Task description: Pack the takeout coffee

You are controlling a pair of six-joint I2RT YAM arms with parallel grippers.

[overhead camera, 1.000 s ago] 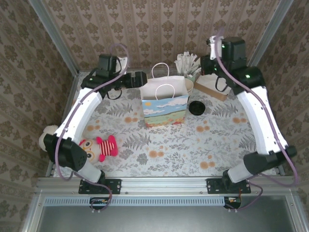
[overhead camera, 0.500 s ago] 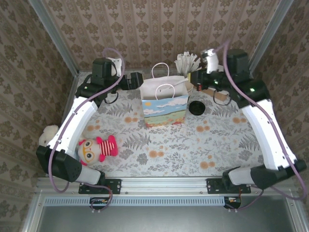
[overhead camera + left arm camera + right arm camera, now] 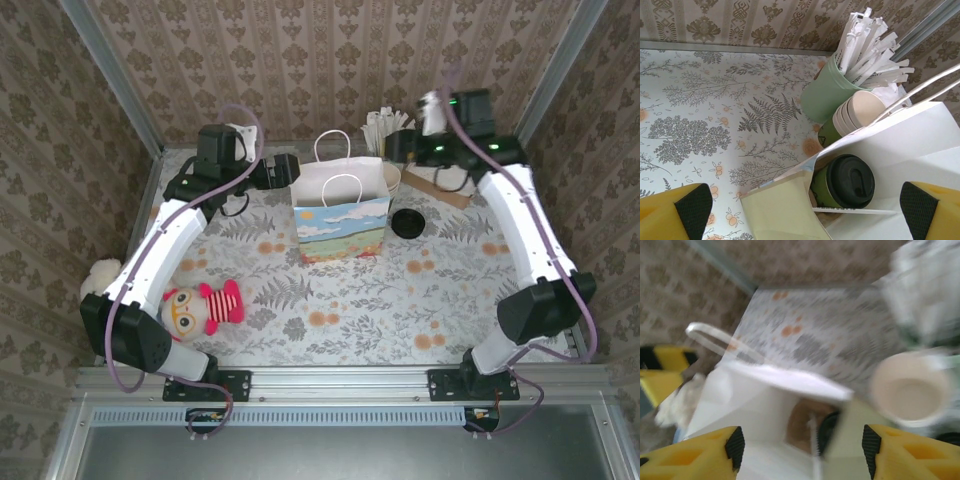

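Peering into the bag [image 3: 920, 130], I see the coffee [image 3: 842, 181] standing inside, base hidden; my right view's blurred. Left gripper [image 3: 804, 212] and right gripper [image 3: 801, 445] hover by its rim, both gaping, empty.

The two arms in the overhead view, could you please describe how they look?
Both the left arm and right arm have white links, black joints and a looping purple cable. In the wrist views the end effector fingers are yellow with black dimpled pads.
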